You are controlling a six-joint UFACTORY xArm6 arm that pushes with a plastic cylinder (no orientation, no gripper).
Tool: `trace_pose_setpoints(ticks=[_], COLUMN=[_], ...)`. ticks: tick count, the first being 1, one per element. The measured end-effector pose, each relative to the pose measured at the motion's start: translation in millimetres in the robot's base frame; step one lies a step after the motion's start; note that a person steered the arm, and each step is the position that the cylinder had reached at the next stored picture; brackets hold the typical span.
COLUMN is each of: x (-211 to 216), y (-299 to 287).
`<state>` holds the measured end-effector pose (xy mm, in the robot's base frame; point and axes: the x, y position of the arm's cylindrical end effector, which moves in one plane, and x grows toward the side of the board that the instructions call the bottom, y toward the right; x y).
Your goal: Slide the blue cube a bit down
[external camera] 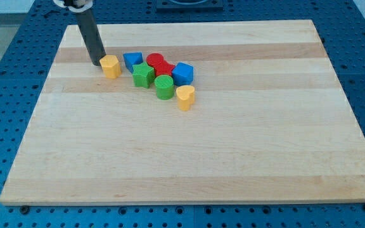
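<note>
My tip [97, 63] rests on the board at the upper left, touching or nearly touching the left side of a yellow hexagonal block [110, 66]. The blue cube [183, 73] sits at the right end of a tight cluster, well to the right of my tip. It lies next to the red blocks [159, 64] on its left and just above a yellow heart-shaped block [185, 97]. A second blue block [132, 61] lies right of the yellow hexagon.
A green star [143, 75] and a green cylinder [164, 87] sit at the cluster's lower side. The wooden board [189, 164] lies on a blue perforated table.
</note>
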<state>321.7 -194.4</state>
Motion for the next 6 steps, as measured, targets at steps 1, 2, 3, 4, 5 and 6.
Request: trace_pose_setpoints(ticks=[1,2,3,4,5,6], x=[0.8,-2.9,-28.8,-43.8,-42.0,-19.6], y=[12.4,15.0,24.5,74.9,146.3,173.3])
